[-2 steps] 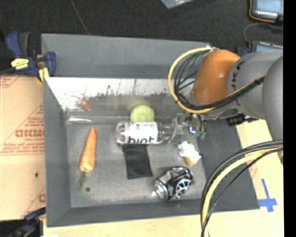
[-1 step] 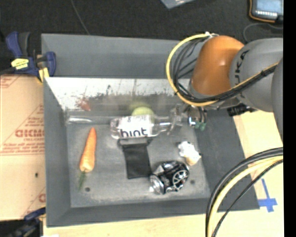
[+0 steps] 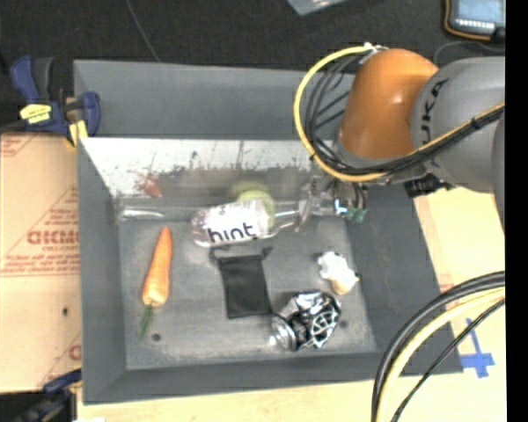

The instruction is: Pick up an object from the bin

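1. Nearest the front of the grey bin (image 3: 101, 262), a bit right of centre, there's a crushed can (image 3: 308, 321). It's black with white markings, mashed up and lying on its side.
2. Just left of the can and a little farther back is a flat black rectangular piece (image 3: 245, 285) lying on the bin floor. Its near right corner is close to the can, can't tell if they touch.
3. Right of that black piece, and a bit beyond the can, sits a small white crumpled lump (image 3: 336, 271) with a tan bit on its near side. It's clear of the can.
4. Over on the left there's a carrot (image 3: 158, 266), orange, pointing near to far with its green stem end toward the front. It's well apart from everything else.
5. Farther back, along the foot of the far wall, a clear bottle (image 3: 238, 221) lies on its side with "hint" printed on the label. Its near side sits just above the far edge of the black piece.
6. Something pale green and roundish (image 3: 251, 196) shows right behind the bottle, against the far wall. Can't make out what it is.
7. The gripper (image 3: 315, 205) is down low at the bottle's right end, by the far wall. Honestly can't tell whether the jaws are spread or pressed together, or whether they've got the bottle.
8. Above it is the arm's orange cover (image 3: 383, 104) with looped cables (image 3: 310, 104) around it.
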Action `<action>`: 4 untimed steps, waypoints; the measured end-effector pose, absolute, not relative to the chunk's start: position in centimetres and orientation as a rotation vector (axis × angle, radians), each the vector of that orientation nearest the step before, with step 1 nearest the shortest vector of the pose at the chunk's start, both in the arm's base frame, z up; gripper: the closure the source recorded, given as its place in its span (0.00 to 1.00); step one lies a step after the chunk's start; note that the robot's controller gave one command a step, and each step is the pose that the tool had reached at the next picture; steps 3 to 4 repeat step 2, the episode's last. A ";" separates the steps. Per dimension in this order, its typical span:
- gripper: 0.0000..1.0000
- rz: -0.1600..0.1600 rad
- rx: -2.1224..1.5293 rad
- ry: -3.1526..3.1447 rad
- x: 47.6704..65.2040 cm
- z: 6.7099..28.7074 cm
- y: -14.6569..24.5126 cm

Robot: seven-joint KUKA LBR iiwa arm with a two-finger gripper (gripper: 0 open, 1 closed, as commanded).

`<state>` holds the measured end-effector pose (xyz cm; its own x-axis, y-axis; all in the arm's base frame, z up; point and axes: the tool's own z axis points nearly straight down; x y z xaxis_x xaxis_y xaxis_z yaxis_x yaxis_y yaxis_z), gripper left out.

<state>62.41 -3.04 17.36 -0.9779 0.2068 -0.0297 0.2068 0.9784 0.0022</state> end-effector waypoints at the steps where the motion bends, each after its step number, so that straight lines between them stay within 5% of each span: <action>1: 1.00 -0.006 0.323 3.101 63.5 19.2 -5.0; 2: 1.00 -0.006 0.315 3.100 63.8 24.7 -4.9; 4: 1.00 -0.006 0.315 3.100 63.8 24.7 -4.9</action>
